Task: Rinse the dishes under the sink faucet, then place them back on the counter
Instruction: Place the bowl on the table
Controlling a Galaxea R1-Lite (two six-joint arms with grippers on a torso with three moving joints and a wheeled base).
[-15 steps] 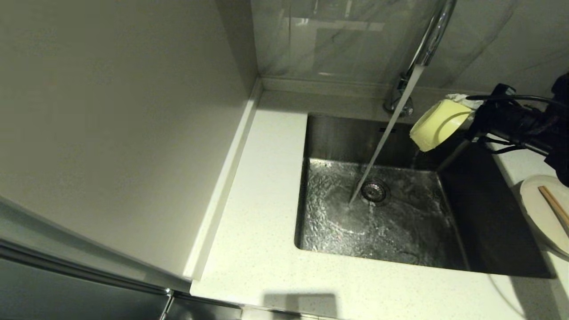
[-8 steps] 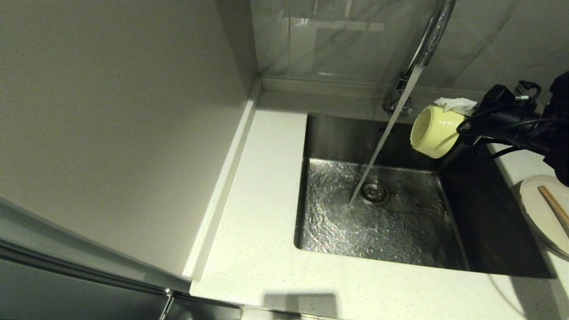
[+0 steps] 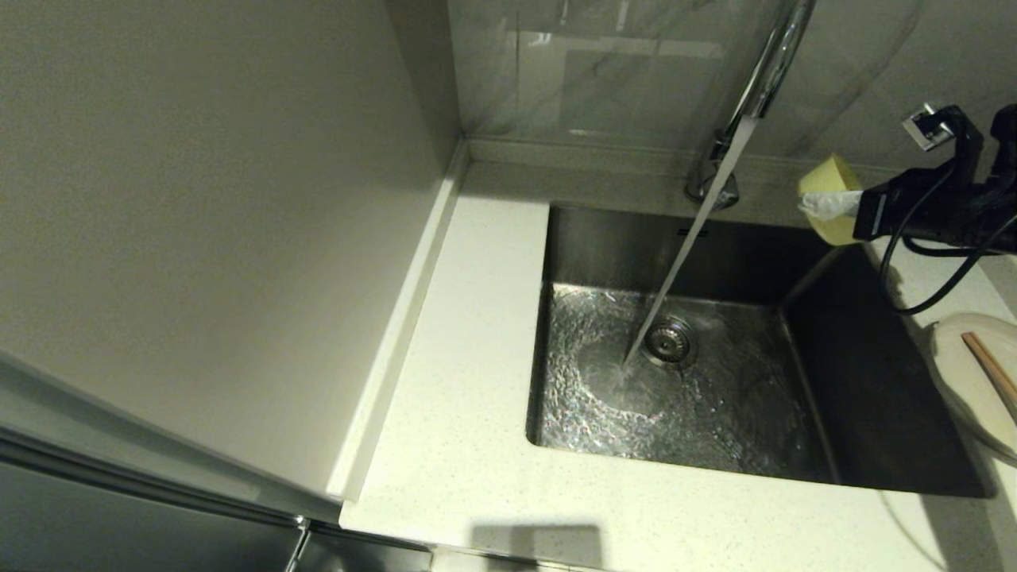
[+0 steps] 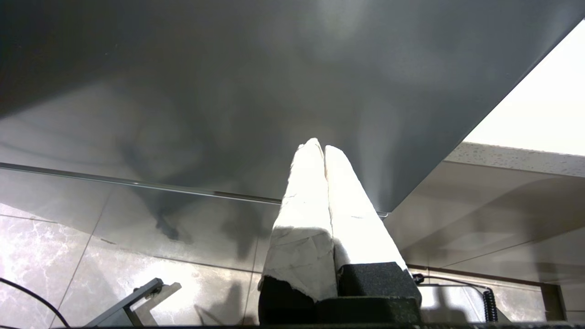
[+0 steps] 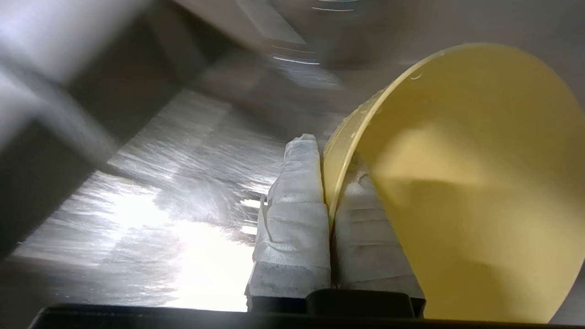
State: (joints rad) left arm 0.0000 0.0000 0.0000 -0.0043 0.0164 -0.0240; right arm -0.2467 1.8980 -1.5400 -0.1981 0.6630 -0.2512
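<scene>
My right gripper (image 3: 826,205) (image 5: 327,151) is shut on the rim of the pale yellow-green bowl (image 3: 828,184) (image 5: 461,183), holding it on edge above the sink's back right corner. One finger is inside the bowl, the other outside. The chrome faucet (image 3: 767,75) runs a slanted stream into the steel sink (image 3: 604,238), landing beside the round drain (image 3: 671,340). The off-white plate (image 3: 965,373) with brown chopsticks (image 3: 991,367) lies on the counter (image 3: 469,381) at the right edge. My left gripper (image 4: 322,148) is shut on nothing, parked low beside a dark cabinet front.
A grey wall panel (image 3: 199,222) rises at the left of the counter, and a tiled backsplash (image 3: 604,71) stands behind the faucet. Black cables (image 3: 922,262) hang from my right arm over the sink's right side.
My right gripper has moved the bowl to the right, away from the stream, and turned it edge-on toward the back right corner. Water keeps running.
</scene>
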